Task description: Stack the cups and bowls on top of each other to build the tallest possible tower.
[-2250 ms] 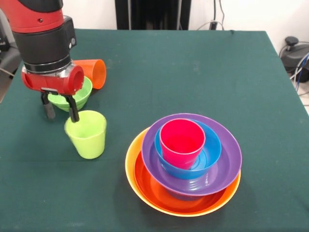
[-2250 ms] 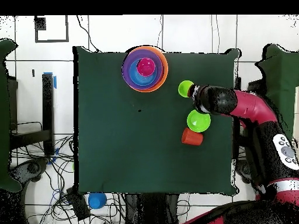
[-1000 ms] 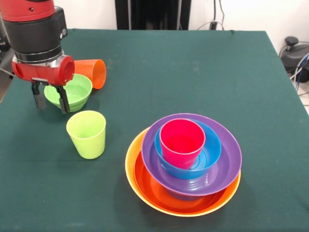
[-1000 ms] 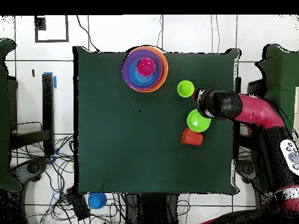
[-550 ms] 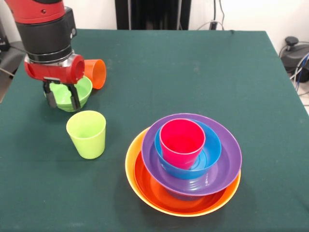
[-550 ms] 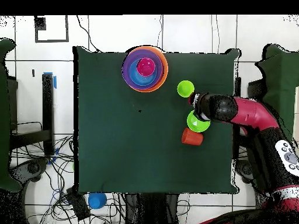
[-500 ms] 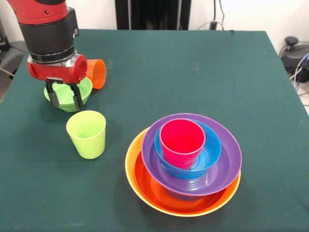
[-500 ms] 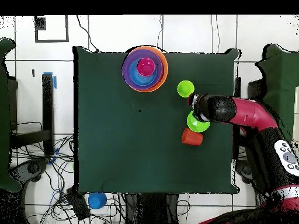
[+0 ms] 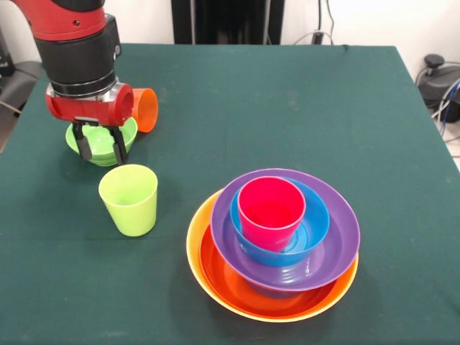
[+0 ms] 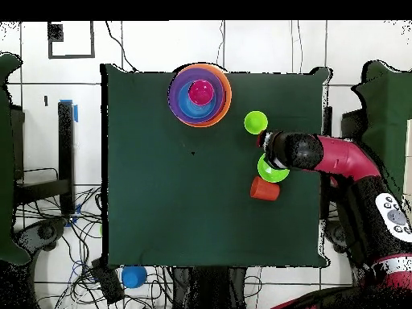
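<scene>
Three cups: a lime green cup upright on its own, an orange cup lying on its side, and a pinkish red cup seated upright in the tower. Bowls in the tower, four: yellow-orange bowl at the base, then red-orange bowl, purple bowl and blue bowl, nested. A small green bowl stands beside the orange cup; the tool hangs over it, fingers spread to either side of its near rim. The overhead view alone shows a second blue bowl off the tabletop, among cables on a pale tiled floor. The tabletop is dark green cloth, the tower near one edge, the loose pieces at a neighbouring side
</scene>
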